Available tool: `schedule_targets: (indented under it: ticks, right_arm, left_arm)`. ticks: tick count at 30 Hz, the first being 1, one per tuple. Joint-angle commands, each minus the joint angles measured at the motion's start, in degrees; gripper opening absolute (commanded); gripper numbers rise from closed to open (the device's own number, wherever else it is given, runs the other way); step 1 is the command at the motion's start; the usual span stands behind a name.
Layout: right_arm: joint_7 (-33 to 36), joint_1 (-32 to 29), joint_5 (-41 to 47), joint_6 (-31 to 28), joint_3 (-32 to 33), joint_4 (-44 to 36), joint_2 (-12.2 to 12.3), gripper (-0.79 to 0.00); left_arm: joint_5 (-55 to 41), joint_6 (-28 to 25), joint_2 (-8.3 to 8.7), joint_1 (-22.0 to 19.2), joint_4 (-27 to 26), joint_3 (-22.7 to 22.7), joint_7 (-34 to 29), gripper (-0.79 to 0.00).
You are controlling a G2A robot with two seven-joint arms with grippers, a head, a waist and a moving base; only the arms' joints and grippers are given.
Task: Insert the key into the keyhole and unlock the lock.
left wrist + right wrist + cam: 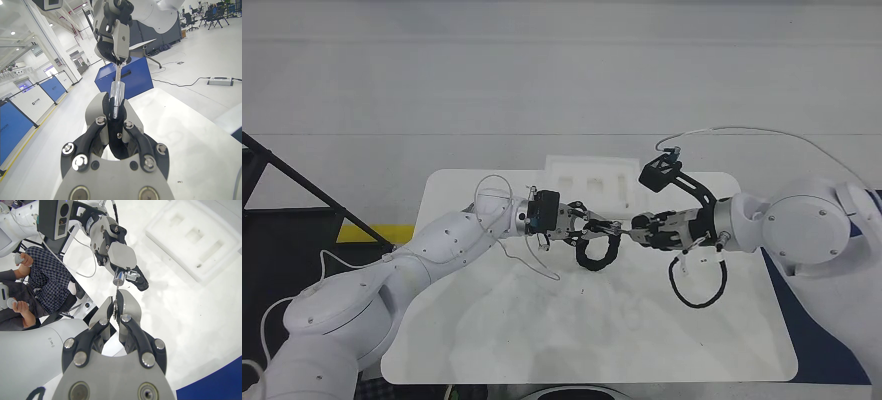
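Top view: lock and key meet in the air above the counter [542, 330].
Left gripper [115, 99] fingers clamp the chrome lock [117, 90]; right gripper [114, 297] fingers pinch the key [115, 308], its blade touching the keyhole face.

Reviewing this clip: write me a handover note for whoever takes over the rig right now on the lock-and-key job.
Left gripper: jaws shut on the lock, held up above the table with its keyhole end facing the other arm.
Right gripper: jaws shut on the key.
Done: both things are grasped and lined up. The key's tip is in the keyhole, with most of the blade showing outside.
Left to do: push the key fully in, turn it and open the lock. Whether it has been turned at all cannot be told.
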Motion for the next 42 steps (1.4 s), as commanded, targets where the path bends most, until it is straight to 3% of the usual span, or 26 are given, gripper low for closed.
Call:
schedule_targets:
  ticks: [1, 36, 38, 39, 40, 42]
  right_arm:
    - [0.0, 0.1, 0.1, 0.0, -0.2, 0.1, 0.0, -0.785]
    - [-3.8, 1.6, 1.2, 3.5, -4.6, 4.7, -1.1, -0.785]
    - [-4.1, 1.7, 1.7, 3.6, -4.8, 5.0, -1.2, -0.391]
    - [-4.3, 1.8, 1.8, 3.6, -4.8, 5.2, -1.3, -0.040]
    - [-4.7, 1.9, 2.1, 3.6, -4.8, 5.4, -1.3, 0.000]
    - [-5.4, 1.9, 3.0, 3.4, -4.4, 5.8, -1.4, 0.000]
  left_arm:
    - [0.0, 0.1, 0.05, 0.0, -0.1, 0.0, 0.1, -0.785]
    - [0.4, -0.5, -0.07, 0.2, -0.4, 0.0, -0.5, -0.785]
    - [0.0, -0.6, -0.09, 0.3, -0.3, 0.0, -0.6, -0.785]
    - [-0.3, -0.7, -0.09, 0.4, -0.3, 0.0, -0.7, -0.785]
    - [-0.6, -0.9, -0.10, 0.4, -0.2, 0.0, -0.9, -0.785]
    - [-1.1, -1.4, -0.12, 0.6, -0.2, 0.0, -1.4, -0.785]
